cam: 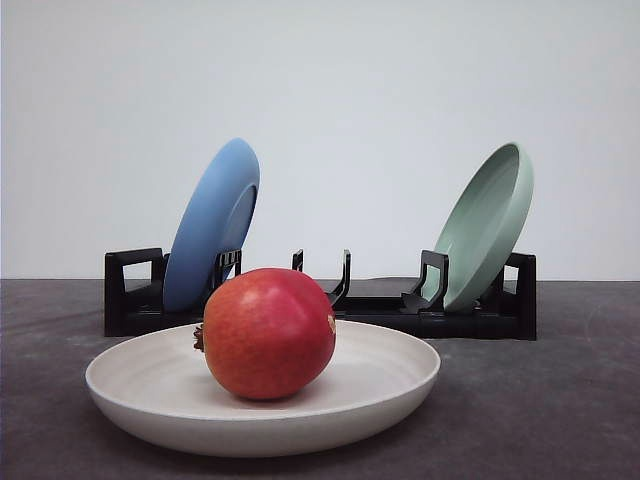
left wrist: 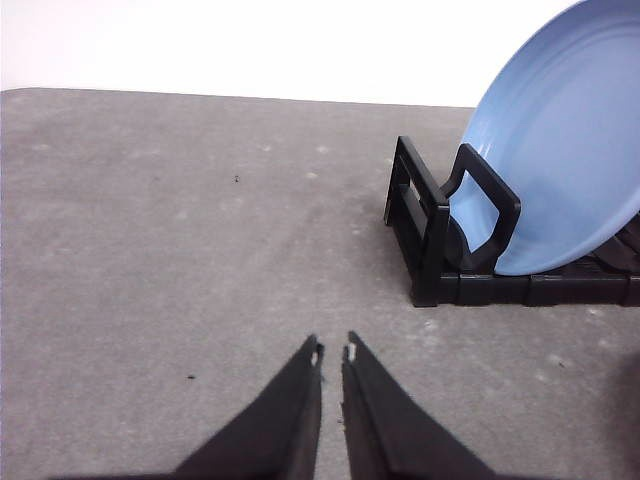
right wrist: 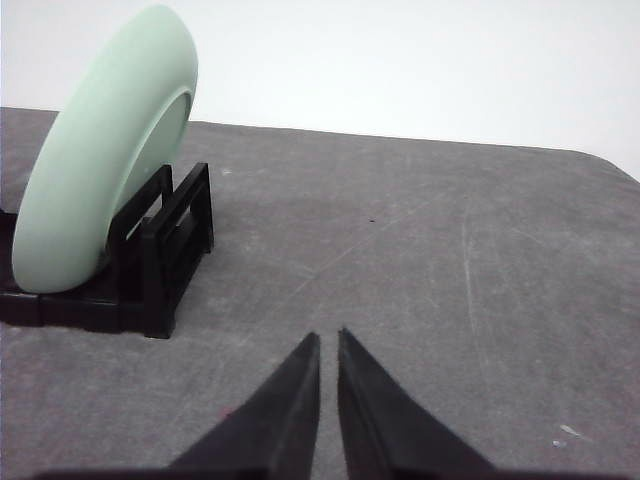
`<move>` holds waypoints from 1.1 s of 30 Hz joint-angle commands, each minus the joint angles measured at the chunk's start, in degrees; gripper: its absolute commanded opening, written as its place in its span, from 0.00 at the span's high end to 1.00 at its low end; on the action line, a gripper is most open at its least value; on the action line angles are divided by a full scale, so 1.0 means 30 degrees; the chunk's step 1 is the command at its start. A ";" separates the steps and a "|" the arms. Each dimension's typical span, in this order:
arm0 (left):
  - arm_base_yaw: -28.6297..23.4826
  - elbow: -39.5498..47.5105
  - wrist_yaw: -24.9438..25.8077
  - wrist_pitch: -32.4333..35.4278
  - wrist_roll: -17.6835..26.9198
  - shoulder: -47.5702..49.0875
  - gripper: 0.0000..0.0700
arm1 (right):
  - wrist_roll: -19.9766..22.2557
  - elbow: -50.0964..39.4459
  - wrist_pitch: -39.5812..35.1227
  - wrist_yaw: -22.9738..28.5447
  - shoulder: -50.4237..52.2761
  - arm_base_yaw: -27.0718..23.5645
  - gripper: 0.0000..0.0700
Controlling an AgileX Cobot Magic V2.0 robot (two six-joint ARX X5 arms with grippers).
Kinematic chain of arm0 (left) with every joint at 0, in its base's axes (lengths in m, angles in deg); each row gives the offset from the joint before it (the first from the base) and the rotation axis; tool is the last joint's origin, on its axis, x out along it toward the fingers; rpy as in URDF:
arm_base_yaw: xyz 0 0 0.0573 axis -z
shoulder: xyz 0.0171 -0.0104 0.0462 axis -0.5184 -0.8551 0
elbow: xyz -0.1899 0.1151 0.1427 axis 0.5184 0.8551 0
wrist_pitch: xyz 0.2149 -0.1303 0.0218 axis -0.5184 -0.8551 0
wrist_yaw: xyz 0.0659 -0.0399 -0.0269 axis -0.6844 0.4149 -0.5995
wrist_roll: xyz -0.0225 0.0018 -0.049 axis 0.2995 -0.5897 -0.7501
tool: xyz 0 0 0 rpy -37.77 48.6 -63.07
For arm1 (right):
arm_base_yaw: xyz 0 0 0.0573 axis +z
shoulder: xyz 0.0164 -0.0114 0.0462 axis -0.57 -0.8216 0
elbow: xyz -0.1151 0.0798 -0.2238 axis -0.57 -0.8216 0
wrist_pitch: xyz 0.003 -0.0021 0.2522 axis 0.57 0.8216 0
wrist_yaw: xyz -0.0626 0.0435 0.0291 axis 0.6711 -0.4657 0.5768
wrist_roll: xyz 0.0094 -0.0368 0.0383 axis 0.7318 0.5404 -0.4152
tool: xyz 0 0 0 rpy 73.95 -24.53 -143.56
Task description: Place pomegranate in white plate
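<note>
Left gripper [left wrist: 332, 352] is hovering over bare grey table [left wrist: 180, 250], fingers nearly touching, nothing between them. Just beyond: black rack [cam: 320, 300], blue plate [cam: 212, 225] leaning in its left end.

Centre: pomegranate [cam: 268, 333] is resting inside the white plate [cam: 390, 385], slightly left of middle, crown nub pointing left. Placement is looking complete. Judged firm, fairly heavy, smooth-skinned, prone to rolling (best gripped across its widest girth, clear of the nub).

Right: green plate [cam: 485, 225] is leaning in the rack's right end. Right gripper [right wrist: 329, 340] is hovering over table, fingers almost together, empty.
</note>
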 commanded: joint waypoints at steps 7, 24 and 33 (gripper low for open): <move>-0.0022 0.0189 0.0036 0.0117 0.0073 0.0007 0.98 | 0.0080 -0.0066 -0.0146 -0.0022 -0.0022 -0.0036 0.96; -0.0022 0.0189 0.0036 0.0117 0.0073 0.0007 0.98 | 0.0080 -0.0066 -0.0146 -0.0022 -0.0022 -0.0036 0.96; -0.0022 0.0189 0.0036 0.0117 0.0073 0.0007 0.98 | 0.0080 -0.0066 -0.0146 -0.0022 -0.0022 -0.0036 0.96</move>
